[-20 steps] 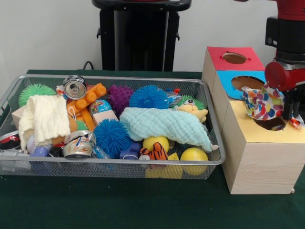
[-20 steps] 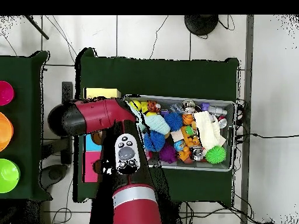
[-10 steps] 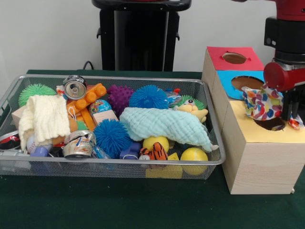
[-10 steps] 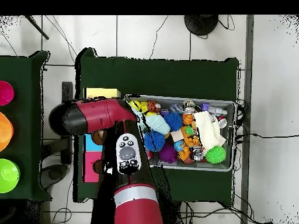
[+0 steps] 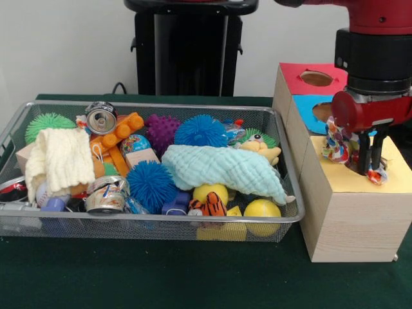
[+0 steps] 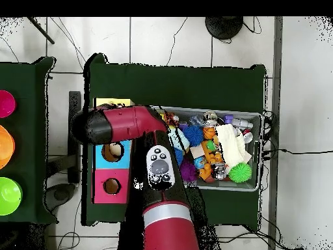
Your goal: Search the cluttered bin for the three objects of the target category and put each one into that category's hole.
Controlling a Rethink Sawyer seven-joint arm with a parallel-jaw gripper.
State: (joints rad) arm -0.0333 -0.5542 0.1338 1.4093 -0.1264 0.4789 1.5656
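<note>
The pincer [image 5: 365,168] stands over the yellow section [image 5: 393,172] of the wooden box [image 5: 347,219], and its dark fingers [image 5: 374,151] reach down to the hole there, which they mostly hide. A multicoloured patterned cloth [image 5: 335,143] hangs at the left side of the fingers, and a small piece of the same pattern shows at their right side, low at the hole. The pincer is closed on the cloth, and the red wrist covers the upper part. In the overhead view the arm [image 6: 130,124] hides the pincer, the cloth and nearly all of the yellow section; only the blue hole [image 6: 112,152] and the red hole [image 6: 111,186] are seen clearly.

The wire bin [image 5: 283,151] sits on the green worktop [image 5: 161,277] just beside the box. A light green cloth [image 5: 222,168] lies over the toys in the middle and covers part of a yellow plush toy [image 5: 261,149]. A cream cloth [image 5: 61,158] lies at the left end, near a green spiky ball [image 5: 46,122]. Two blue spiky balls [image 5: 201,131] and a purple one [image 5: 161,131] are between them. A silver can [image 5: 101,118] shows its top, and another can [image 5: 106,195] has a label too small to read. No writing is legible anywhere.
</note>
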